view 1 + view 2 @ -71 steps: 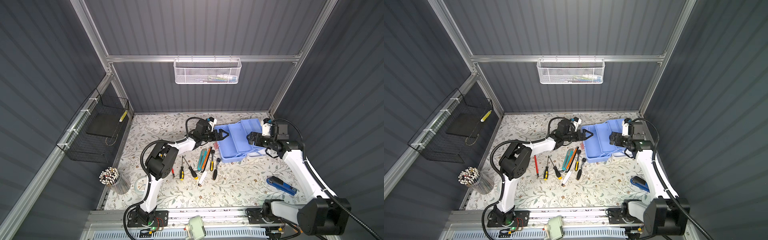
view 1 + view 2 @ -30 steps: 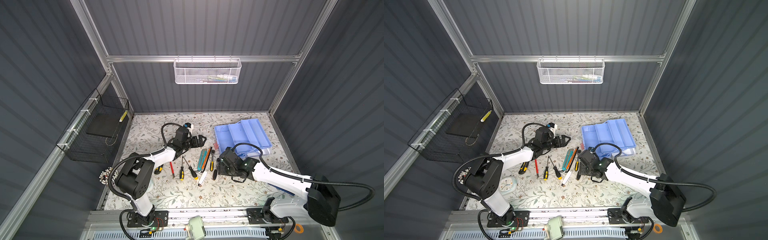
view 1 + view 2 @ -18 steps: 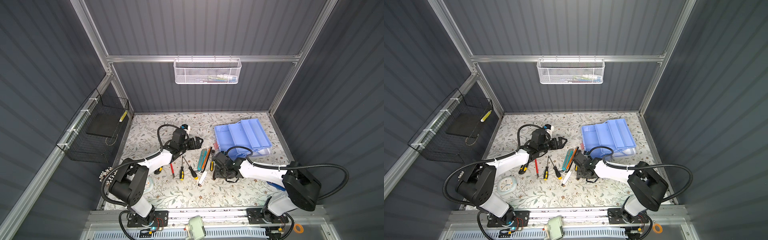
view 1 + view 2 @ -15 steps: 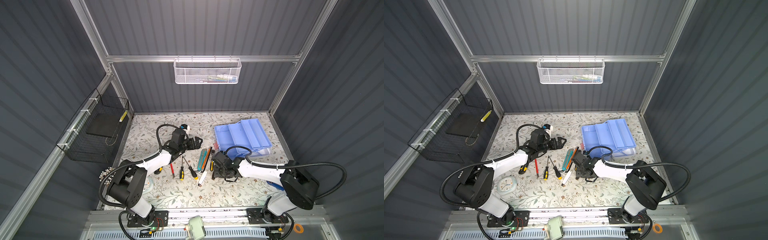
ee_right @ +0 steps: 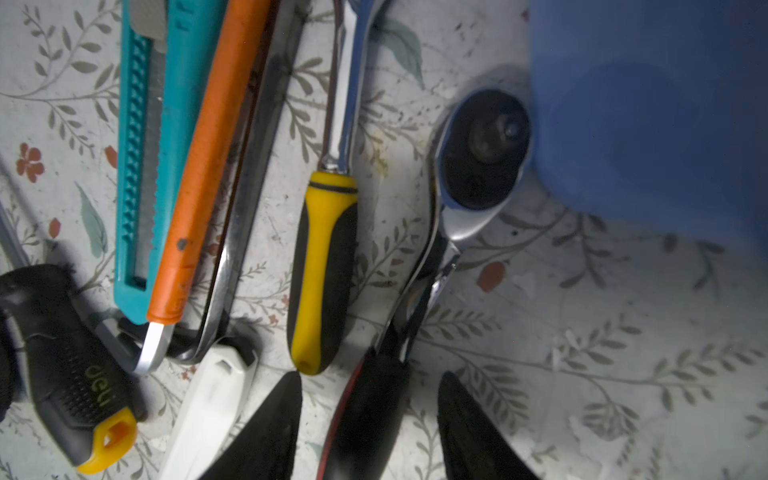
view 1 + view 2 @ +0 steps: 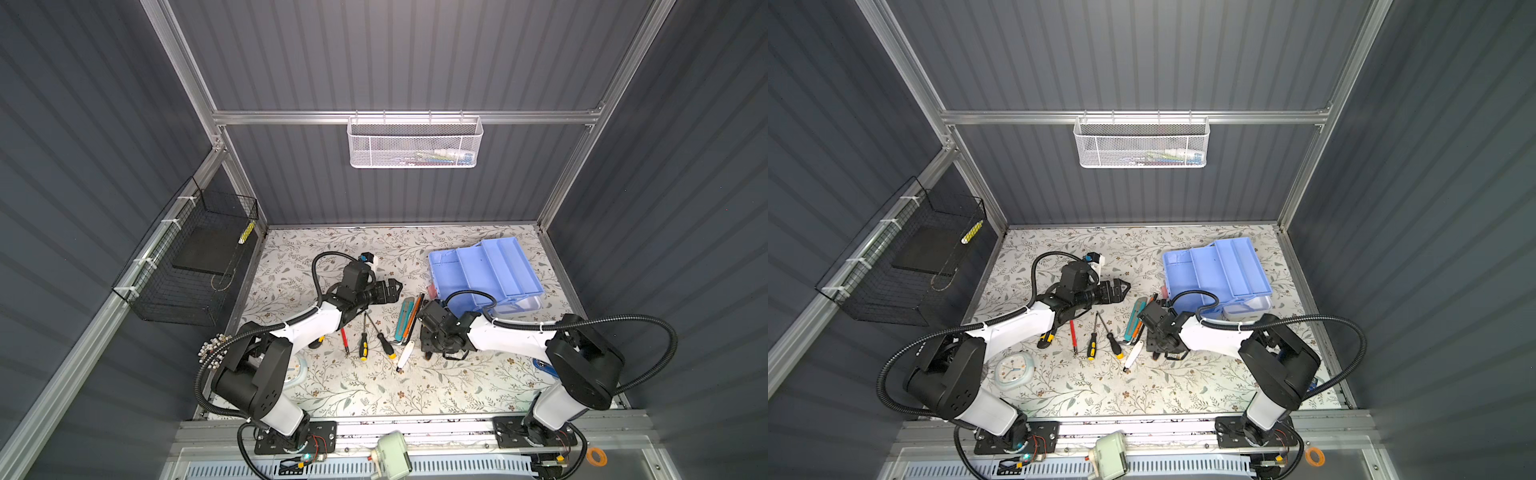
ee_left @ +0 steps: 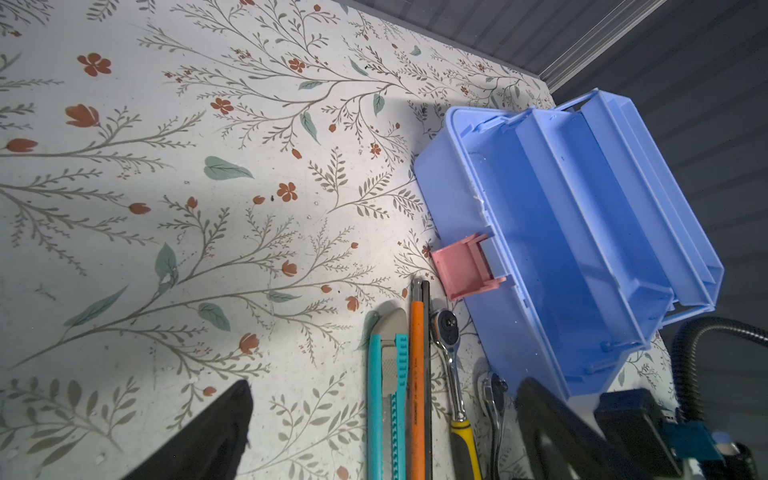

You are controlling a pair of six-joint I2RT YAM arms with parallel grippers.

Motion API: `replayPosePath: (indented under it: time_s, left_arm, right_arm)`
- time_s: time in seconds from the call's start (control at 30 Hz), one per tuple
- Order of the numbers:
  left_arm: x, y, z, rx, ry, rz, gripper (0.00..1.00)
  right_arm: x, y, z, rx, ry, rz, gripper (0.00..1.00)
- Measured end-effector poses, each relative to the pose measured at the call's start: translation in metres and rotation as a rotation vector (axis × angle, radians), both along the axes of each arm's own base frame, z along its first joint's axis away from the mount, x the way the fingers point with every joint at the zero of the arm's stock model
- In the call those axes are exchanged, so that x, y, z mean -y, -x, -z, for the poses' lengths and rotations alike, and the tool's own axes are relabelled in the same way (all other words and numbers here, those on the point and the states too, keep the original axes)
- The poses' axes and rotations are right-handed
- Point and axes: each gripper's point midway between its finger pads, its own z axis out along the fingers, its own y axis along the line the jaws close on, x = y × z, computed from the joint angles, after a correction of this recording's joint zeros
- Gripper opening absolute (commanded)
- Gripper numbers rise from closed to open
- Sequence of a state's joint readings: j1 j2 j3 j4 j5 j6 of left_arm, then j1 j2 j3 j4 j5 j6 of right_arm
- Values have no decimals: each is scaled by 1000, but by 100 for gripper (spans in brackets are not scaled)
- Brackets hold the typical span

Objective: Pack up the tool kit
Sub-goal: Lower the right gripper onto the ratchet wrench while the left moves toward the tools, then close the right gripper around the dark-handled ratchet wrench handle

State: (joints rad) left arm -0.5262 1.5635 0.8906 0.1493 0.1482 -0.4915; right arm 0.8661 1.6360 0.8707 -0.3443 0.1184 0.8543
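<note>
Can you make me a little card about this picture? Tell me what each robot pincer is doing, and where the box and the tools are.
Left pincer: open wide, empty, above the table
Right pincer: open, down over the black-handled ratchet, one finger on each side of its handle, not squeezing yet
Tool box: open, blue trays showing, no tools seen inside
Tools: teal knife and screwdrivers lie on the table beside the box
</note>
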Motion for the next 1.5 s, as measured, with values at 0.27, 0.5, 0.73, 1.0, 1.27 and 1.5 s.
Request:
replayPosePath:
  time_s: [0.27, 0.5, 0.73, 1.0, 1.27, 1.5]
  left_arm:
    - [-3, 1, 1, -4, -12, -7, 100]
    - [-8, 4, -8, 17, -22, -15, 100]
    - [-13, 7, -7, 15, -41, -28, 100]
    - [-14, 7, -7, 15, -46, -31, 100]
    - [-15, 7, -6, 13, -50, -34, 100]
    - [-19, 7, -11, 28, -63, -45, 100]
  right_arm:
    - [-1, 1, 4, -10, 7, -22, 41]
    - [4, 2, 6, -9, 33, -45, 35]
    - [16, 10, 7, -15, 65, -62, 30]
    - [26, 18, 8, -21, 83, -88, 23]
    - [27, 17, 8, -27, 111, -114, 43]
    - [29, 16, 10, -36, 149, -133, 31]
